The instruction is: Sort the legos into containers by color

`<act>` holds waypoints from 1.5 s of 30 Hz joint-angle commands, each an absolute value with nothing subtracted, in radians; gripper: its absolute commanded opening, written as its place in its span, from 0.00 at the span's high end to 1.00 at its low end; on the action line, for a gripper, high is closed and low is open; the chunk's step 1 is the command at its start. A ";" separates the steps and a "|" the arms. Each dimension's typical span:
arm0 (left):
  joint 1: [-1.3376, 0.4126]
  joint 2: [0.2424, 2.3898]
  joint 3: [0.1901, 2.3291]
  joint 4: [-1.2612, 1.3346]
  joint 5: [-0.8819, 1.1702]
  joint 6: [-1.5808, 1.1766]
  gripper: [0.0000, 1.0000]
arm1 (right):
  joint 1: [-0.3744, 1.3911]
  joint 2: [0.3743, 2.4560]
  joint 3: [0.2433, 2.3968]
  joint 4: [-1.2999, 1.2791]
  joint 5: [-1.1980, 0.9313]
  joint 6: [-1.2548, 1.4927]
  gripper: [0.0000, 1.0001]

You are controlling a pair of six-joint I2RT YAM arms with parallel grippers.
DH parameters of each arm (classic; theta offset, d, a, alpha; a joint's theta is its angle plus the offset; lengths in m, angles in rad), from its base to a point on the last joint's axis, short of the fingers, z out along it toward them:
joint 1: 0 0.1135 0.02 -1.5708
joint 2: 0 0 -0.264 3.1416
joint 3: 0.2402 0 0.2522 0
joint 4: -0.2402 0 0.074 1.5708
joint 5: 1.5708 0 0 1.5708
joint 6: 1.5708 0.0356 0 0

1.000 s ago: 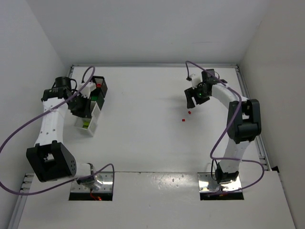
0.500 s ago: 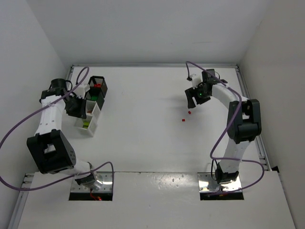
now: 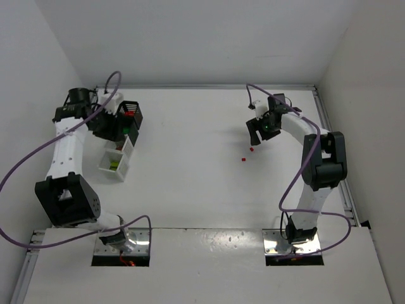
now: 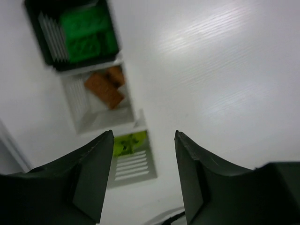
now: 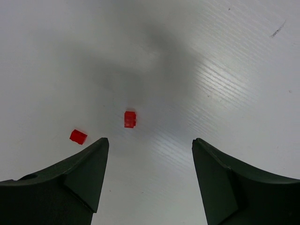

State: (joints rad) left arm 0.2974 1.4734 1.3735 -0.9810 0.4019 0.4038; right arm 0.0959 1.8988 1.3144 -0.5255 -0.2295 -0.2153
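Observation:
Two tiny red legos [image 3: 251, 149] [image 3: 243, 159] lie on the white table right of centre. In the right wrist view they sit just ahead of the left fingertip, one [image 5: 130, 119] nearer the middle, the other [image 5: 78, 136] further left. My right gripper [image 5: 150, 140] hovers over them, open and empty. The containers stand in a row at the far left: a black bin holding green bricks [image 4: 84, 35], a white bin with orange-brown bricks [image 4: 105, 89], and a white bin with yellow-green bricks [image 4: 129, 143]. My left gripper [image 4: 144, 136] hangs open above the row, nothing between its fingers.
The farthest black bin [image 3: 131, 111] shows red pieces inside. The nearest white bin [image 3: 112, 166] sits toward the left arm's base. Walls close the table on the left, back and right. A purple cable loops over each arm.
My left gripper has opened from shut and swung toward the far end of the bin row. The right arm and the two red legos have not moved.

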 commanded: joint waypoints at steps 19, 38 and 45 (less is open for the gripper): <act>-0.724 1.972 1.671 -0.583 0.443 0.193 0.68 | -0.202 1.726 1.148 -0.489 -0.152 0.041 0.18; -0.839 2.399 2.037 -0.545 0.341 0.172 0.68 | -0.322 1.600 1.032 -0.520 -0.249 0.041 0.18; -0.839 2.457 2.048 -0.525 0.331 0.172 0.69 | -0.331 1.632 1.063 -0.520 -0.279 0.041 0.17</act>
State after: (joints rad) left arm -0.8429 2.4248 2.0140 -0.5411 0.3374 0.1761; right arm -0.3252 1.6299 1.0149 -0.5266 -0.2470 0.0303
